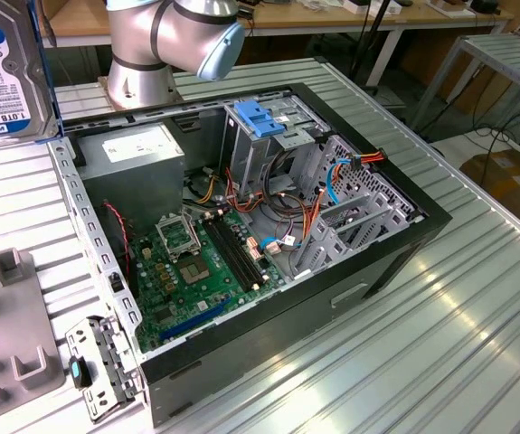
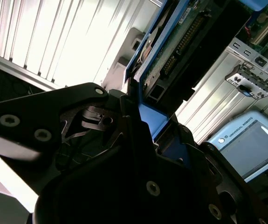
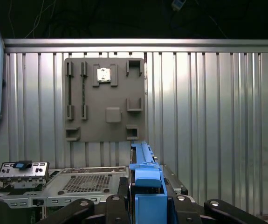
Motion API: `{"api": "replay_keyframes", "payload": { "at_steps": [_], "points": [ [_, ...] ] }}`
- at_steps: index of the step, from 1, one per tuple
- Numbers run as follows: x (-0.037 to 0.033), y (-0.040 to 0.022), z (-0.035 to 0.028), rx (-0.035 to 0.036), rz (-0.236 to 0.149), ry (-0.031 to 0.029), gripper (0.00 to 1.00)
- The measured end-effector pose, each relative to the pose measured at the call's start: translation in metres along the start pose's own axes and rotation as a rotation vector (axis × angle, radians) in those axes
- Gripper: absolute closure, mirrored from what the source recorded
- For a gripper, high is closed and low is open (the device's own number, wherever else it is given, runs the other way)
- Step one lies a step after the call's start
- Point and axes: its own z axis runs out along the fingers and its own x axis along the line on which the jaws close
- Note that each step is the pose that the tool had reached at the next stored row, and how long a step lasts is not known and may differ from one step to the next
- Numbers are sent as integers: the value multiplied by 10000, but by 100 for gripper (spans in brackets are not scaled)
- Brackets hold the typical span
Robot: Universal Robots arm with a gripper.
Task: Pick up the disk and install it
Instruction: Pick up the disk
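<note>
The gripper point(image 3: 147, 206) is clamped on the disk point(image 3: 143, 173), its 2 black fingers point(image 3: 119, 201) pressing from either side on the blue rail at the disk's edge; in the second wrist view the gripper point(image 2: 154, 122) shows the same hold, with the disk point(image 2: 182, 44) standing out from the fingertips and its green circuit-board side turned to the camera

In the exterior view the disk point(image 1: 2, 72) is lifted clear of the table point(image 1: 440, 344), white label with its blue band facing the camera, and touches nothing around it

The open computer case point(image 1: 241, 226) lies lower than the held disk and off to one side of it. Inside the case, the grey power-supply box point(image 1: 142, 154) is the part nearest the disk, the metal cage with a blue top point(image 1: 260, 117) stands further off, and the green main board point(image 1: 205, 262) lies on the case floor

Beyond the gripper's fingertips in the first wrist view, a grey holder plate point(image 3: 106, 98) lies flat on the ribbed table, and a corner of the case point(image 3: 78, 184) sits close beside the gripper
</note>
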Motion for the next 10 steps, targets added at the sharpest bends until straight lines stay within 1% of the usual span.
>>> {"api": "replay_keyframes", "payload": {
  "at_steps": [10],
  "points": [
    [-1, -28, 0, 0, 0, 0, 63]
  ]
}}
